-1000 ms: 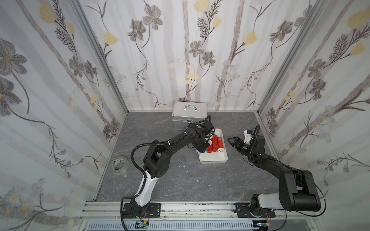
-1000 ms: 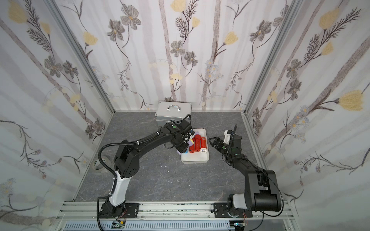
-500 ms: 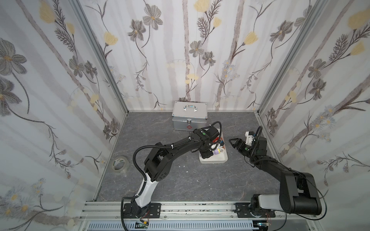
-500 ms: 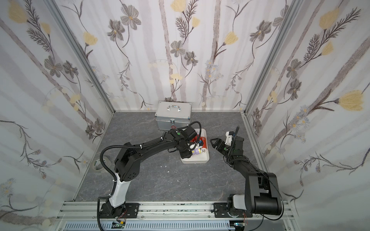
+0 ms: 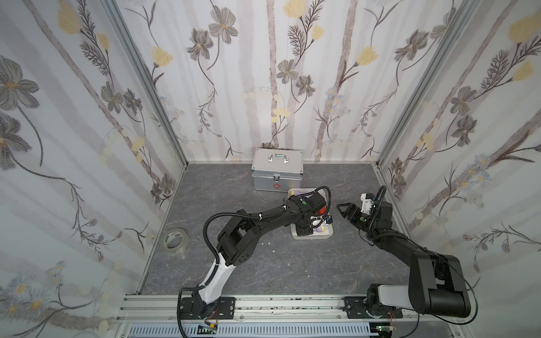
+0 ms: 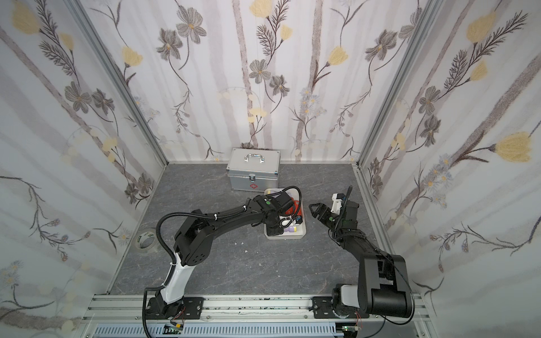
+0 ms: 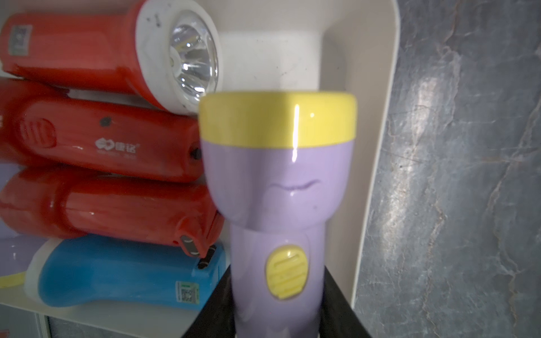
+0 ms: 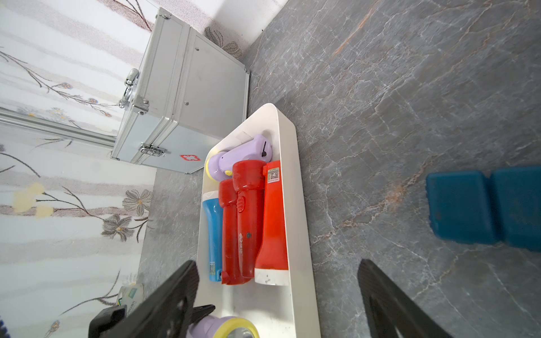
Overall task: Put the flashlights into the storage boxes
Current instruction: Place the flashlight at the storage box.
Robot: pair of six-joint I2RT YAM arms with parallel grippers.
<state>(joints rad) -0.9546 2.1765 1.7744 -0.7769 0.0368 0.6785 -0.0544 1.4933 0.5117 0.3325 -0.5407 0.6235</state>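
Your left gripper (image 7: 275, 317) is clamped on the slim handle of a lilac flashlight (image 7: 278, 187), with its jaws on either side just behind the yellow switch. It holds the flashlight over the free end of the white tray (image 7: 377, 123), crosswise to the row lying there. You cannot tell whether it touches the tray floor. That row lies packed side by side: a red flashlight with a white head (image 7: 87, 55), two all-red flashlights (image 7: 111, 146) and a blue flashlight (image 7: 117, 278). A second lilac flashlight (image 8: 240, 155) lies at the far end, nearest the silver case (image 5: 277, 172). Your right gripper (image 5: 343, 209) stands wide open with nothing in it, beside the tray and apart from it. Judge the flashlight as light, hollow and stiff, so it needs little squeeze. Its glossy round shell looks slippery, though, and can swivel or slide between flat jaws. The flared yellow-rimmed head probably carries most of the weight, so expect that end to dip. The present hold on the narrow handle is the right one. The head is too wide and too tapered to pinch, and the lens is likely the one part that could crack. The gap is tight and the rim is low. Bring the flashlight right down before you let go, or it may roll against the row or over the edge.
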